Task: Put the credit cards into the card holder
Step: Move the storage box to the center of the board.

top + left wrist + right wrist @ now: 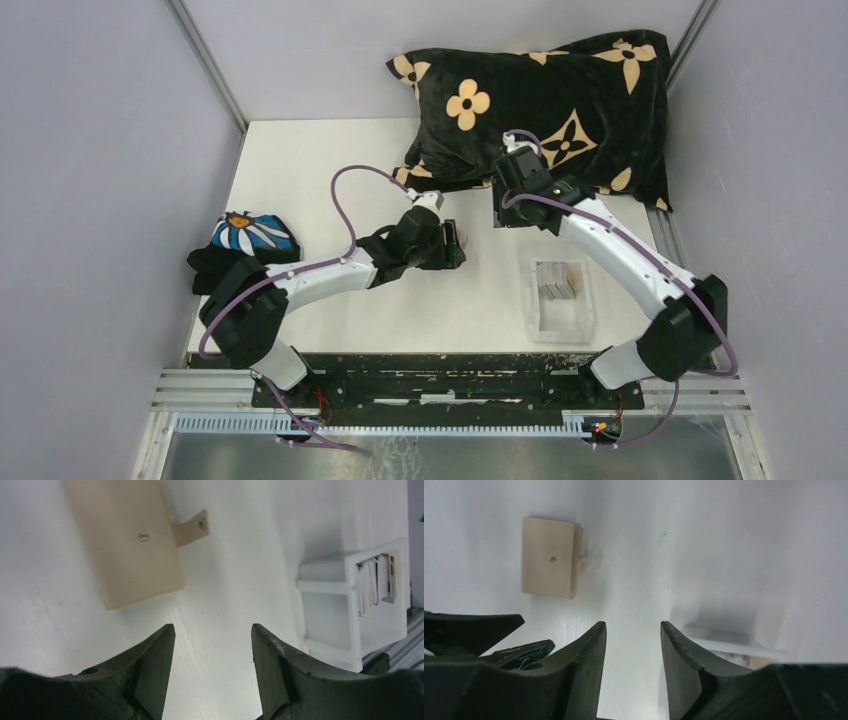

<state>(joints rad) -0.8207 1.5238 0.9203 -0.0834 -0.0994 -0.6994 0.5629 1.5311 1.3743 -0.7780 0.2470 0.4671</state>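
Observation:
The tan card holder (127, 540) lies flat and closed on the white table, its snap tab (192, 527) sticking out to one side. My left gripper (212, 630) hovers just short of it, open, with only bare table between the fingers. The right wrist view also shows the card holder (549, 557), ahead and to the left of my right gripper (631, 625), which is open and empty. The credit cards (377, 580) stand on edge inside a clear plastic box (350, 605). From above, both grippers (458, 245) (503, 212) sit close together mid-table and mostly hide the holder.
The clear box (560, 300) sits near the front right, beside the right arm. A black pillow with tan flowers (545, 100) fills the back right. A dark cloth with a daisy print (245, 240) lies at the table's left edge. Grey walls enclose the table.

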